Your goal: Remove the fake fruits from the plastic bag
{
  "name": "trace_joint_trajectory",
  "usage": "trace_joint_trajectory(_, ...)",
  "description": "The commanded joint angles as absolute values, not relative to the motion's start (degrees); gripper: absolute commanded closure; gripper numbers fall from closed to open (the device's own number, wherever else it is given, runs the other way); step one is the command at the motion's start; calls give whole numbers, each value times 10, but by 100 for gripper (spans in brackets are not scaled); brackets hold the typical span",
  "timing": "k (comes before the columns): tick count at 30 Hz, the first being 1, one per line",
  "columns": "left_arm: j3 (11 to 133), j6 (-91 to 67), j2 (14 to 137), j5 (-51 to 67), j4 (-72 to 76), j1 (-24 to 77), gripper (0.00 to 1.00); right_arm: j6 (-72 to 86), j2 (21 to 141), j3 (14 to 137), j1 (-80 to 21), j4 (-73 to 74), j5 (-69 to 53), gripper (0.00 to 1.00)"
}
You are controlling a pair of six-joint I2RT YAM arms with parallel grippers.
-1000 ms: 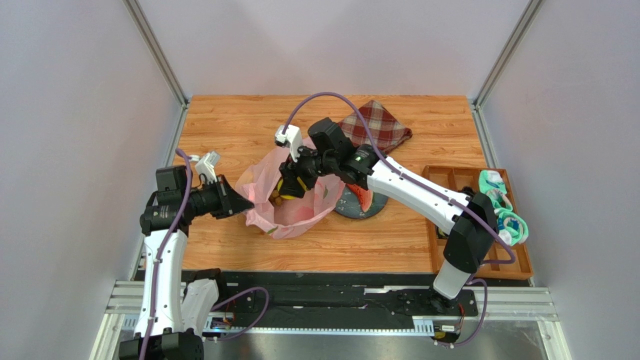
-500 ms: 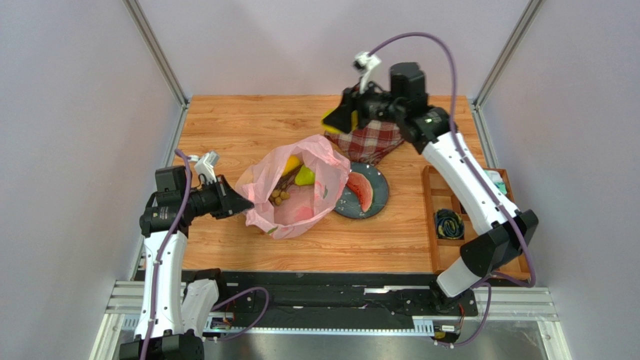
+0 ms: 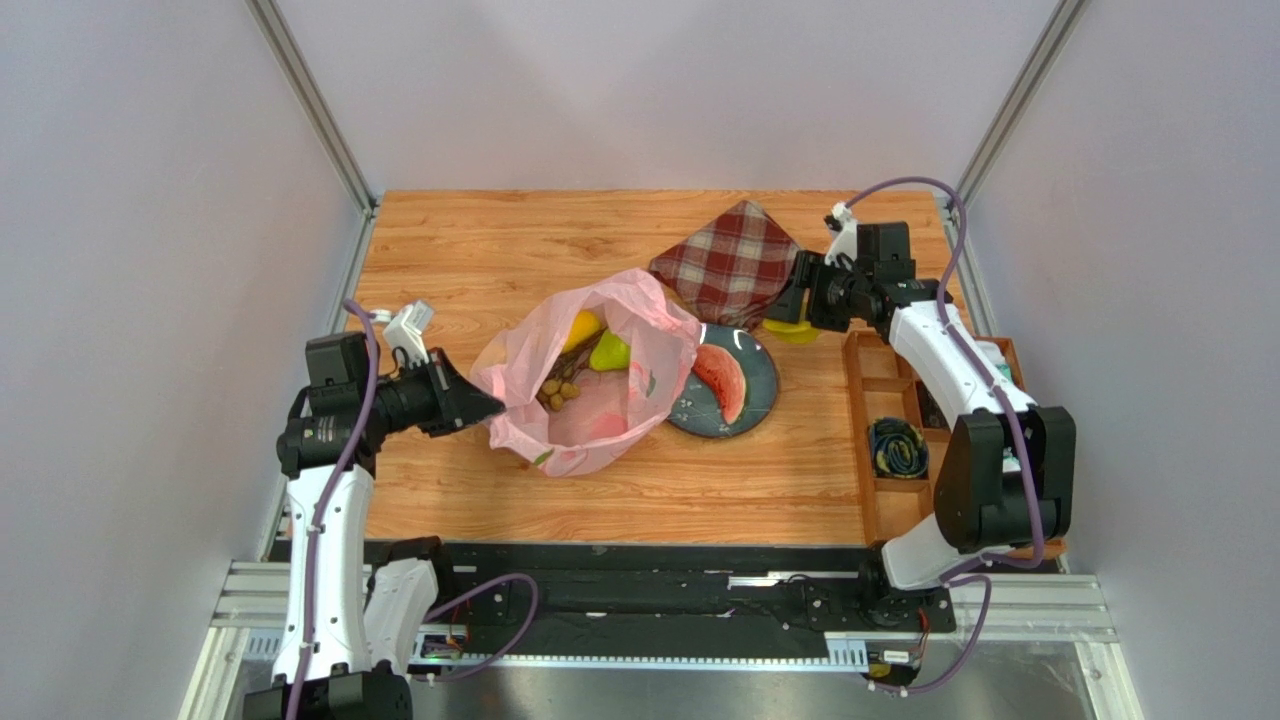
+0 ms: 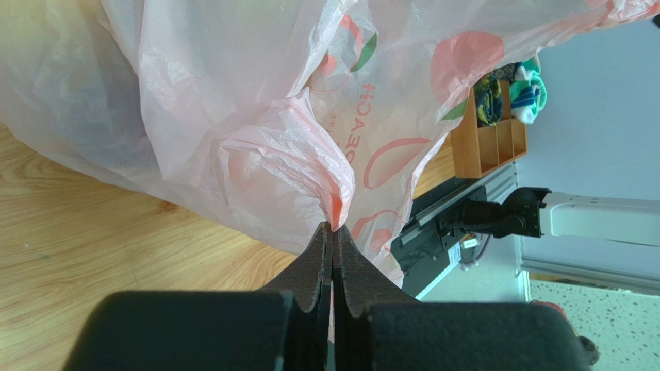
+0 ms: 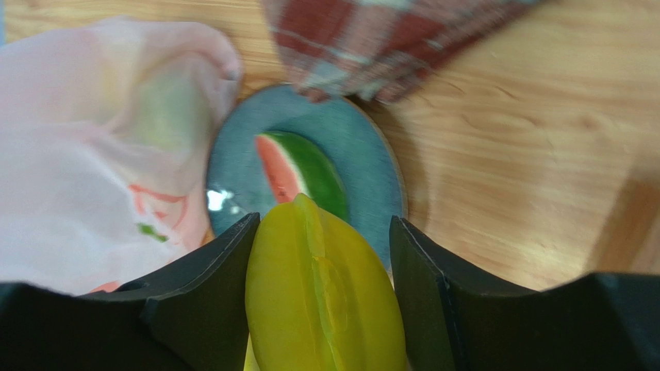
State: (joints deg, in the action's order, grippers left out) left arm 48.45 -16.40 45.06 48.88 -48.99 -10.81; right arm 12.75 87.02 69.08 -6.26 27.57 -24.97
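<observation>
Starting at the plastic bag: slumped open on the middle of the table, pink and crinkly, gaping upward. Inside, showing at the far end of the opening: a yellow pear, a green pear-like fruit touching it, and a brownish grape bunch a little nearer.

Out of the bag already: a pink-red slice with a green rind, resting on the dark plate that touches the bag's right side.

And there, just past the plate's far edge: the elongated yellow fruit, clamped in the right gripper, parted no wider than the fruit itself. Held well above the wood, just beside the red plaid cloth. Not touching the table.

Over on the left: the left gripper, squeezed flat on a gathered pleat of the bag's left edge. No gap at all there, with pink film bunched at the tips.

Off at the right edge: a wooden tray, with a dark rolled sock in one compartment.
</observation>
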Motion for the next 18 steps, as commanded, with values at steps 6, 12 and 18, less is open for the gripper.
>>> trace_joint_trajectory(6,483,-169,434,485,-479,-126,100,186,936,671,-53,216,-212,92)
trace_joint_trajectory(12,483,-169,436,485,-479,-127,100,179,976,684,-59,205,-187,89)
trace_joint_trajectory(18,481,-169,439,483,-479,-127,100,168,1015,708,-62,196,-182,86)
